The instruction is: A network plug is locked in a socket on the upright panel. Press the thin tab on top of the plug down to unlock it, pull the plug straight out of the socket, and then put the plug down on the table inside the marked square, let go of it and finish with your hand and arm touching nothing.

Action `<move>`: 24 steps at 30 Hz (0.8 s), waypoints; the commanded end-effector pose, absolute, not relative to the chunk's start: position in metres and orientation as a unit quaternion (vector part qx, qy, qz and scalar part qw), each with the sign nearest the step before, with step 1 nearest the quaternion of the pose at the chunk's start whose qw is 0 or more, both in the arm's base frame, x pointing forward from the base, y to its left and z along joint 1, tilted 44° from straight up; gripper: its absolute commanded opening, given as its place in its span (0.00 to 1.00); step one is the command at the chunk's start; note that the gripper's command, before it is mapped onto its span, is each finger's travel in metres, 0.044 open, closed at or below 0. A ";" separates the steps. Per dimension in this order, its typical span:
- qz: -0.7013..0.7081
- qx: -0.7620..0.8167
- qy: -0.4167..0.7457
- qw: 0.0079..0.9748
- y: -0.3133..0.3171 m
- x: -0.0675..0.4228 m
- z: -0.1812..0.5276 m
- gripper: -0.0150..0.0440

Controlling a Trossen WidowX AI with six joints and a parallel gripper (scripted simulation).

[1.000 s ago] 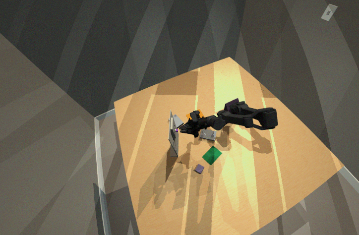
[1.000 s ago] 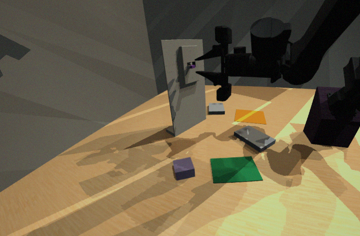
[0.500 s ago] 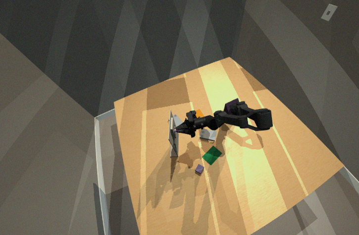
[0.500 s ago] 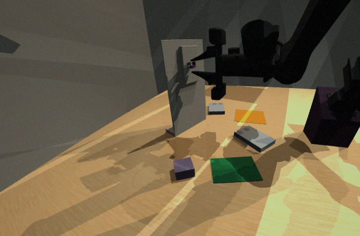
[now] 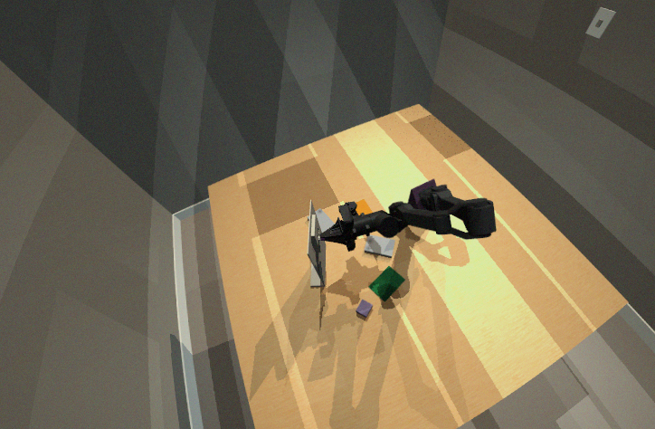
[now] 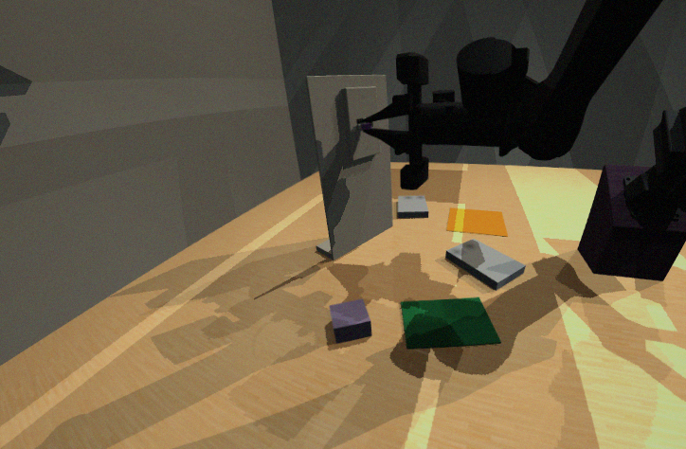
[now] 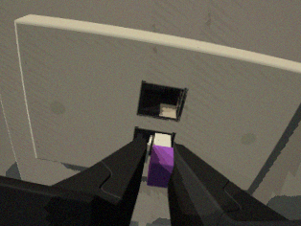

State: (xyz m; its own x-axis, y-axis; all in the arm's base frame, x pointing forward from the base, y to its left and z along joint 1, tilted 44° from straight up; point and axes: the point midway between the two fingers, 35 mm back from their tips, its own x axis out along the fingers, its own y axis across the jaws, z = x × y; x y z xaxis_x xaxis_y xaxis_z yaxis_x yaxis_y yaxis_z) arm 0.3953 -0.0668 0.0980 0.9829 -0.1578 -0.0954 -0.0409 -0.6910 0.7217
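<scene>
The upright grey panel [image 6: 362, 211] carries a raised block [image 6: 362, 100] [image 7: 86, 91] with two dark openings. The plug [image 7: 161, 165] [image 6: 367, 126], purple with a whitish front part, sits in the lower opening in the wrist view. The thin pale tab [image 7: 150, 142] shows along its left side there, partly hidden by a finger. My gripper [image 5: 322, 235] [image 6: 363, 126] [image 7: 157, 150] is shut on the plug, one finger above and one below it in the exterior view. A flat green square [image 5: 386, 283] [image 6: 449, 322] and a flat orange square [image 5: 362, 207] [image 6: 477, 222] lie on the table.
A grey slab [image 5: 379, 246] [image 6: 484, 263] lies between the two squares. A smaller grey block [image 6: 412, 206] lies behind the panel's right edge. A purple-grey block [image 5: 364, 308] [image 6: 350, 320] lies beside the green square. The dark box [image 6: 635, 251] stands under the arm's base.
</scene>
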 end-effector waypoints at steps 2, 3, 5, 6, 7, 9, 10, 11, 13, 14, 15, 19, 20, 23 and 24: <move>-0.074 0.915 -0.052 0.392 -0.066 0.396 0.098 0.28; -0.074 0.915 -0.052 0.392 -0.066 0.396 0.098 0.27; -0.074 0.915 -0.052 0.392 -0.066 0.396 0.098 0.25; -0.074 0.915 -0.052 0.392 -0.066 0.396 0.098 0.25; -0.074 0.915 -0.052 0.392 -0.066 0.396 0.098 0.25; -0.074 0.915 -0.052 0.392 -0.066 0.395 0.098 0.25; -0.074 0.915 -0.052 0.392 -0.066 0.395 0.098 0.25; -0.074 0.915 -0.052 0.392 -0.066 0.394 0.098 0.25; -0.074 0.915 -0.052 0.392 -0.065 0.393 0.099 0.25; -0.075 0.915 -0.052 0.392 -0.065 0.393 0.099 0.25; -0.075 0.915 -0.052 0.392 -0.065 0.392 0.099 0.25; -0.075 0.915 -0.052 0.392 -0.064 0.390 0.100 0.25; -0.075 0.915 -0.052 0.392 -0.064 0.390 0.100 0.25; -0.075 0.915 -0.052 0.392 -0.063 0.388 0.100 0.25; -0.075 0.915 -0.052 0.392 -0.063 0.388 0.100 0.25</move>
